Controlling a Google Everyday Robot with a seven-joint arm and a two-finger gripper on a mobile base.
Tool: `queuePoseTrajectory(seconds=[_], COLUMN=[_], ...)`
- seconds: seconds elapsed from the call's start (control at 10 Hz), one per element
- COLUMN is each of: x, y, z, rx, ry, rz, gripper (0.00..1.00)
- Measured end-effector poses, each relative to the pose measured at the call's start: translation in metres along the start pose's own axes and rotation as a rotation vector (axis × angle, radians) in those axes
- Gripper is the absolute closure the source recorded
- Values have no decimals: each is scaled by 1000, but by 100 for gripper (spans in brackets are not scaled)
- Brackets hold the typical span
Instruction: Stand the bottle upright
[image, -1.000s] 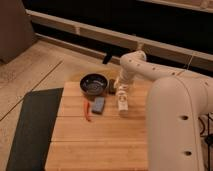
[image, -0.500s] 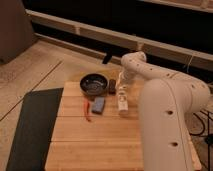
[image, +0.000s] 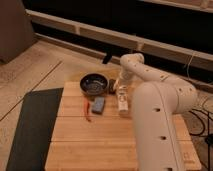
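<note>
The bottle (image: 122, 103) is slim and white and lies on its side on the wooden table (image: 100, 140), right of the blue-grey block. My gripper (image: 118, 88) hangs at the end of the white arm, just over the bottle's far end and beside the bowl's right rim. Its fingers stand open, and I cannot tell whether they touch the bottle. The big near arm link (image: 160, 125) covers the table's right side.
A dark round bowl (image: 94, 83) sits at the table's back, left of the gripper. A blue-grey block (image: 98, 104) and a small red object (image: 88, 111) lie in front of it. A dark mat (image: 30, 125) lies on the floor along the table's left edge.
The large near arm link still fills much of the right side. The gripper stays over the bottle's far end; the bottle has not moved.
</note>
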Motion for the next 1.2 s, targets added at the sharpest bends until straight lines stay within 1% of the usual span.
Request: queuePoseTrajectory(seconds=[0.4,1.2], x=[-4,-2], y=[-7,-23], z=[6,13], rx=[15,38], ry=[11,44], rz=[-17,5], gripper=[35,35])
